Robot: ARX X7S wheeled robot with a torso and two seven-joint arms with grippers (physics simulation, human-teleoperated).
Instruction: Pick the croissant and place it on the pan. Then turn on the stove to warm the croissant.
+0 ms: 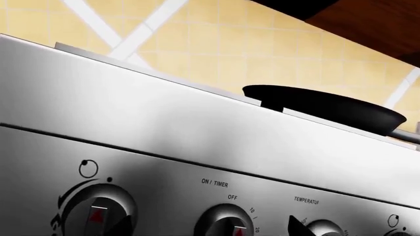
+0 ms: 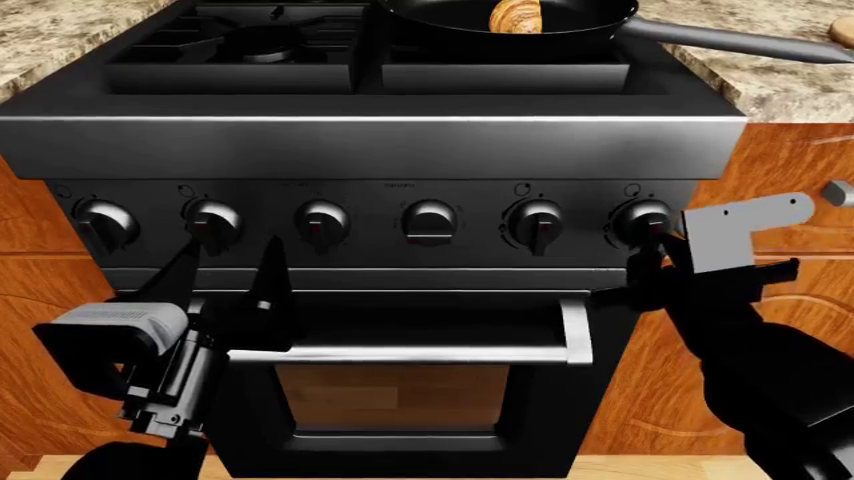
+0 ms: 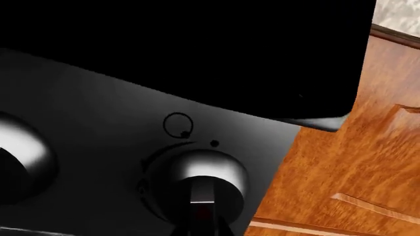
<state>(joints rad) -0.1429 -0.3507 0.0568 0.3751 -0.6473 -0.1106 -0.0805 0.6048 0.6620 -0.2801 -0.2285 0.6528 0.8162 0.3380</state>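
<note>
Reaching at the stove's point(image 2: 400, 140) rightmost knob point(image 2: 646, 220), right claw point(image 2: 651, 262), closure unclear.

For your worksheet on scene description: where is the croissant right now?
In the head view, the croissant lies inside the pan on the stove's back right burner.

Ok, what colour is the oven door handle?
Silver, on a black door; the handle shows best in the head view.

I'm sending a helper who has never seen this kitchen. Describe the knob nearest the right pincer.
Find the black stove between the wooden cabinets. Six round knobs line its front above the oven door handle. Take the far-right knob: it borders the right cabinet, with the right pincer touching it.
</note>
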